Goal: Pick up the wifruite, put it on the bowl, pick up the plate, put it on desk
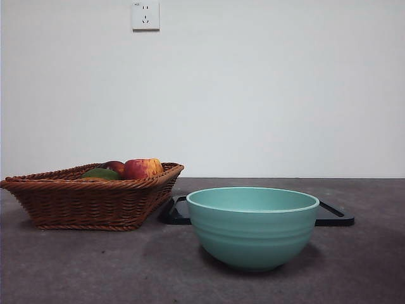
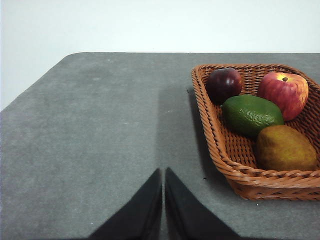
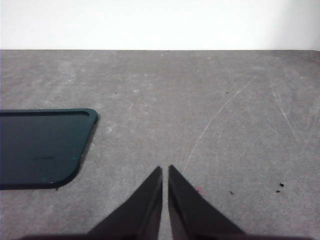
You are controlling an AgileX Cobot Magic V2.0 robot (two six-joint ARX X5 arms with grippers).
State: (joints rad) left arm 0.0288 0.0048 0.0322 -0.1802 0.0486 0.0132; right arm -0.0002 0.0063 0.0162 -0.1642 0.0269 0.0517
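bowl [image 1: 253, 228] hides tray [image 1: 332, 215] middle, basket [image 2: 220, 145] cropped

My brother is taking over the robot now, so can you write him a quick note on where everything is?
Left pincer: shut, empty, over bare desk beside the woven brown wicker basket.
Right pincer: shut, empty, near the flat dark rectangular plate.
The dull orange-brown oval wifruite is in the basket.
The round teal-green ceramic bowl shows no fruit.
Done: nothing.
Left: wifruite to bowl, plate to dark grey desk.

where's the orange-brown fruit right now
The orange-brown fruit lies in the wicker basket, seen in the left wrist view, against the basket's near wall and right beside the green fruit. The front view hides most of it behind the basket's rim.
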